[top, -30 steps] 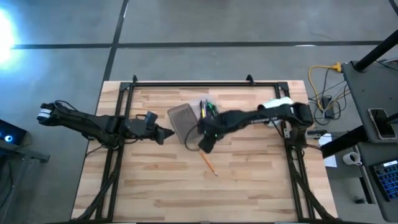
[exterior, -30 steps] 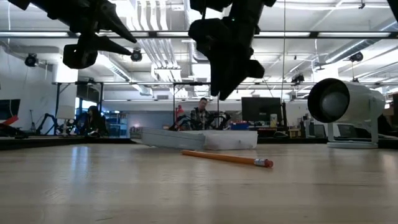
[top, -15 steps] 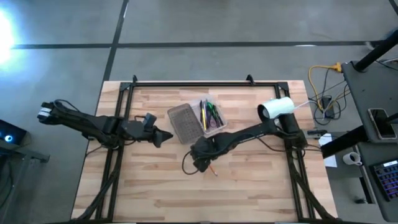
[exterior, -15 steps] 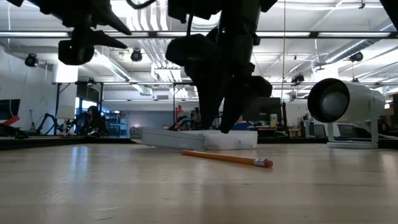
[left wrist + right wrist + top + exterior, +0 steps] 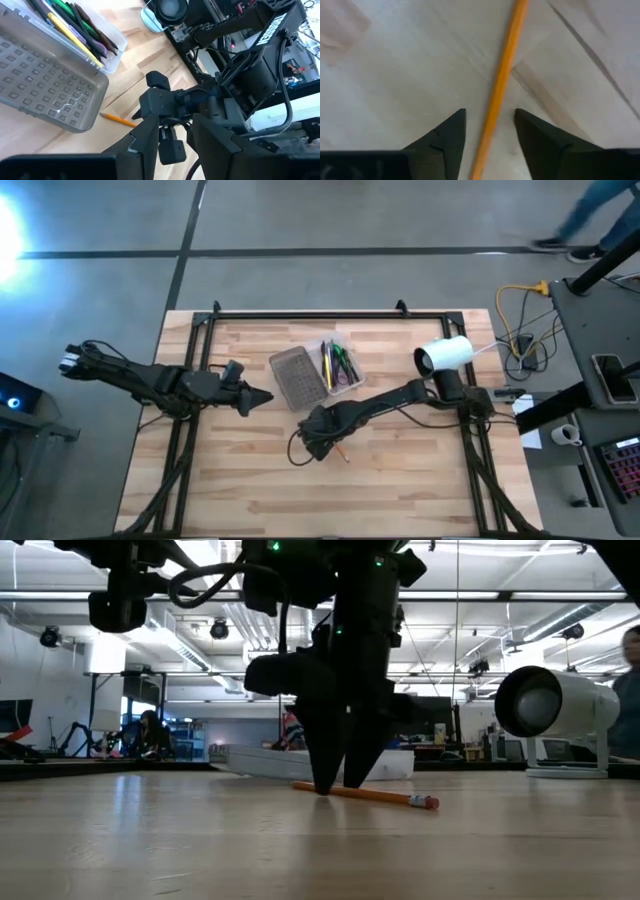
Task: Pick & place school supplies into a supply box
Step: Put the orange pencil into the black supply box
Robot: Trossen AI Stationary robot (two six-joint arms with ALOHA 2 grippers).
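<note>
The right gripper, fingers spread and not yet clenched, straddles a slim orange pencil with a pink eraser lying flat on the wooden table, just near of the open clear supply box; left gripper hovers parted, holding nothing.

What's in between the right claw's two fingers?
The orange pencil lies on the table between the right gripper's open fingers, untouched. The right wrist view shows it.
</note>
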